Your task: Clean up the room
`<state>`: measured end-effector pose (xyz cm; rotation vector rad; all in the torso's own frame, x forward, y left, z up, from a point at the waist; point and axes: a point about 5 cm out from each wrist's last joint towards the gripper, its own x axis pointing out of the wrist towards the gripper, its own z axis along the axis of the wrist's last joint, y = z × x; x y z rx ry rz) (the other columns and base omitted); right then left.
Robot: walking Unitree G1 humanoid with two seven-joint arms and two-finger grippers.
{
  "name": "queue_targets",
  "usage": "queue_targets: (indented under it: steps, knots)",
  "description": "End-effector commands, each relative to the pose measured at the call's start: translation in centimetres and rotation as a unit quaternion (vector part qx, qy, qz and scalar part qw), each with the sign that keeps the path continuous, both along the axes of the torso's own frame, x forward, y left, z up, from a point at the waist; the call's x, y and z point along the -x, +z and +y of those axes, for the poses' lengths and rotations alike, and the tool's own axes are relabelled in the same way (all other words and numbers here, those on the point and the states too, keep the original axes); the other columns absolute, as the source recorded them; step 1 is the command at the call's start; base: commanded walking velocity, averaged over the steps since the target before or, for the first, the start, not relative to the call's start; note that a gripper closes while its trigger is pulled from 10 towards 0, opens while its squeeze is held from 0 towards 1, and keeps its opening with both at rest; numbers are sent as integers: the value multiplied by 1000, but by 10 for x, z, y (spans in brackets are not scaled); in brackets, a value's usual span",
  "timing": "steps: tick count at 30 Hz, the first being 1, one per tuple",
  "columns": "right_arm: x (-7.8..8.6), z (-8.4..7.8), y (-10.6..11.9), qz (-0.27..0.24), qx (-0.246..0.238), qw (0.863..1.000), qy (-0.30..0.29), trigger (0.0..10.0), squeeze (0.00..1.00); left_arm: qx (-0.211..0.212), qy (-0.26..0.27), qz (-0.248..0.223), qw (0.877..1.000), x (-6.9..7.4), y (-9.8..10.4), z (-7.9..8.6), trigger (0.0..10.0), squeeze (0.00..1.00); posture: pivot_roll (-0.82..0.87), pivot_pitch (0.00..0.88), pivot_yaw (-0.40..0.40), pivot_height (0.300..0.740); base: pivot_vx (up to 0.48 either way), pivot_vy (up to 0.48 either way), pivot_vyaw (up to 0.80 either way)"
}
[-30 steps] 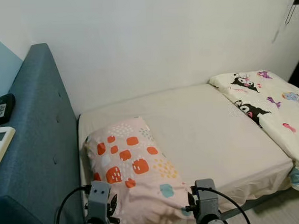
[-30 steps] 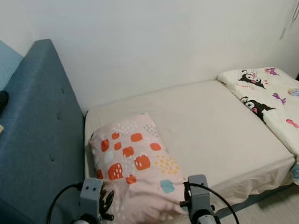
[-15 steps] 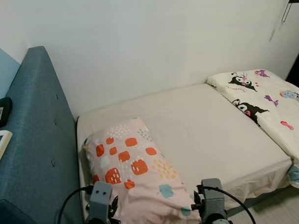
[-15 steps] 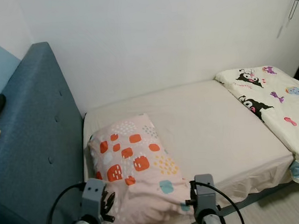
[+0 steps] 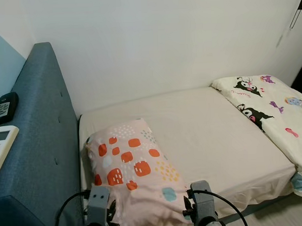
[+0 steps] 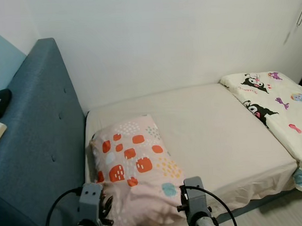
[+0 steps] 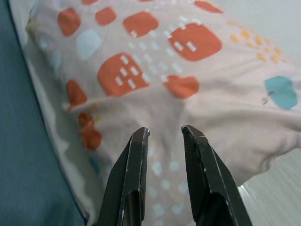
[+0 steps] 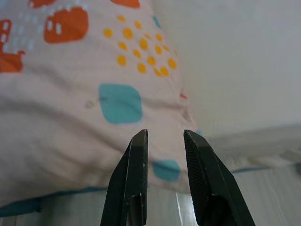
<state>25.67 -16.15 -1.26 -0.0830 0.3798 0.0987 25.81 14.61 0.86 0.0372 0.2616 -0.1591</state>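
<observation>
A pink pillow (image 5: 133,165) with orange, yellow and teal patches lies at the head end of the bed, its near edge hanging over the mattress (image 5: 216,133) side. Both arms are held low in front of that near edge. My left gripper (image 7: 165,133) is open just above the pillow's lower left part, with nothing between its fingers. My right gripper (image 8: 164,135) is open over the pillow's near right corner, where a teal patch (image 8: 120,102) shows. A cream blanket (image 5: 269,101) with cartoon prints lies folded at the foot end.
A blue padded headboard (image 5: 40,146) stands along the left, with a black remote (image 5: 3,107) and a white device (image 5: 1,144) on its top ledge. A white wall runs behind the bed. Pale floor (image 6: 273,213) shows at the lower right.
The head camera has shifted slightly, so the whole scene has slid. Both arms stay low at the pillow's near edge, and the right wrist sits a little further left.
</observation>
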Motion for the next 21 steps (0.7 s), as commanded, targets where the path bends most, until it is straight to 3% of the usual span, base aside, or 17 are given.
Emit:
queue_targets:
  steps: [1,8,14,17,21]
  knots:
    - [5,-8,-5,8,-4,1000,-27,10000,0,-6,-11,23,1000,7,-10,0,10000,0,15,101,-10,740,0,0,0]
    - [3,-14,-1,-1,-15,999,-48,10000,0,-9,-3,32,999,9,-13,3,10000,0,14,97,-30,740,0,0,0]
    - [4,-4,-6,20,-15,999,-26,10000,0,-16,19,43,999,18,-21,12,10000,0,19,91,-50,740,0,0,0]
    - [5,2,-8,21,-20,999,-26,10000,0,5,48,35,998,16,-16,20,10000,0,34,99,-53,740,0,0,0]
    - [2,6,-5,12,-23,999,-20,10000,0,5,46,29,999,10,-11,22,10000,0,37,100,-46,740,0,0,0]
